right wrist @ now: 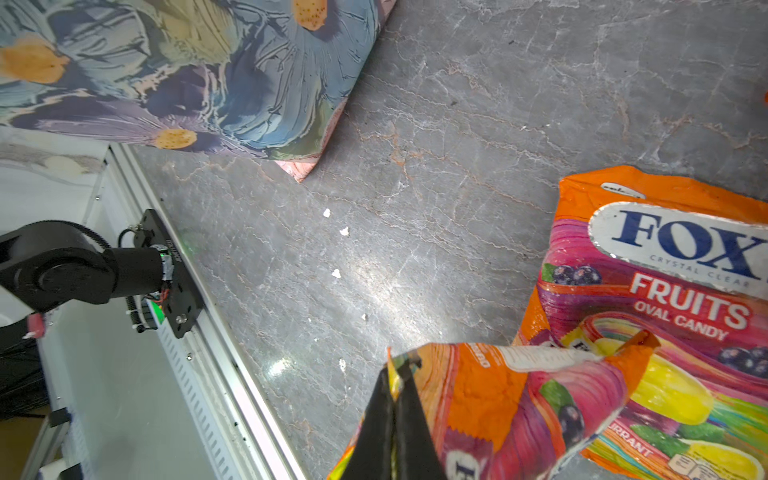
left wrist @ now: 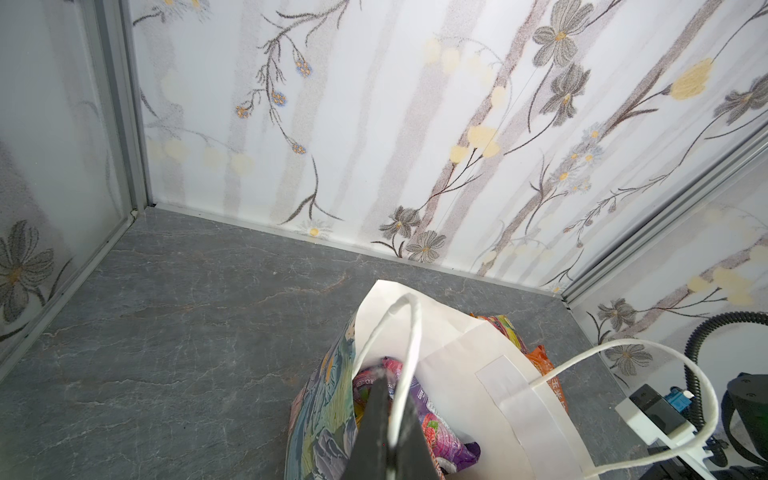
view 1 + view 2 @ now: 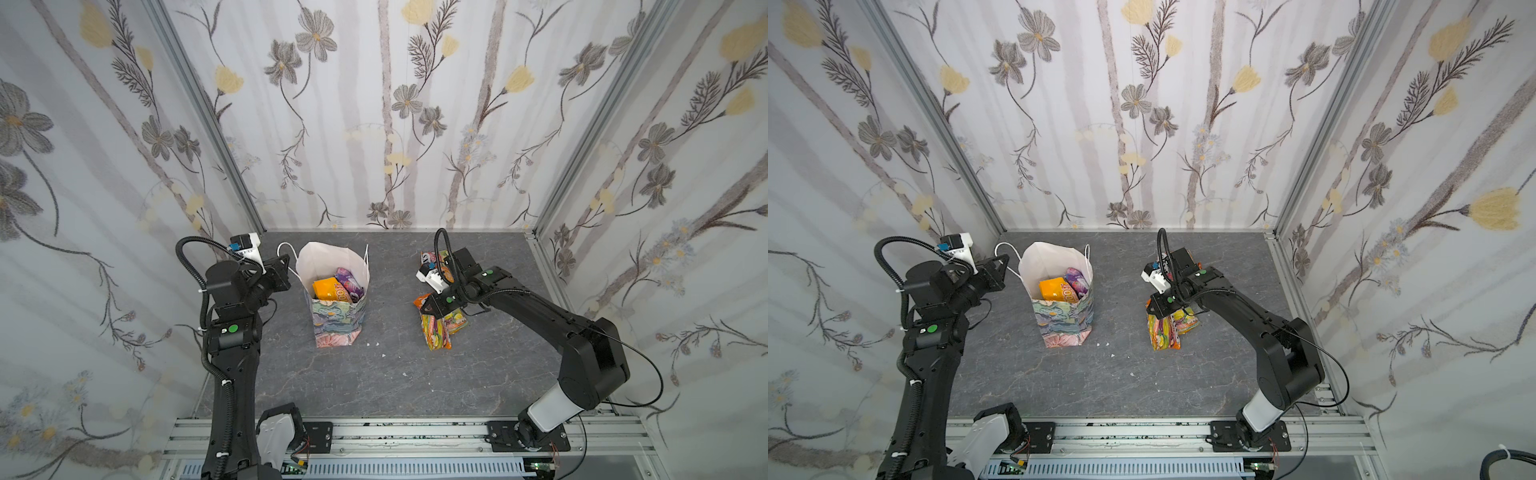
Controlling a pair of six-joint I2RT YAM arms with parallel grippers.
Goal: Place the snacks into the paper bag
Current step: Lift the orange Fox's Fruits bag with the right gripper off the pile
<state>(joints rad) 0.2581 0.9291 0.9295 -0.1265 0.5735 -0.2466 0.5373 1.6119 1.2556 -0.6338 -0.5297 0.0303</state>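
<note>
Top views, both: grey table (image 3: 415, 374) with paper bag (image 3: 337, 320) upright on it. Task judged partway done. Inside the bag: yellow-orange pack (image 3: 326, 287), purple pouch (image 3: 348, 277). Outside, well right of the bag: heap of FOX'S pouches (image 3: 437, 334), another pack (image 3: 427, 257) beyond. Right jaws pinched shut on the edge of an orange FOX'S pouch (image 1: 519, 395) above that heap. Left jaws closed on the bag's white cord handle (image 2: 409, 353).

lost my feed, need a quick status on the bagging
Left end effector shut on cord handle of paper bag. Right end effector shut on orange Fox's pouch. Packs in bag, loose pouches on table. Only white crumbs between pouch and bag.
</note>
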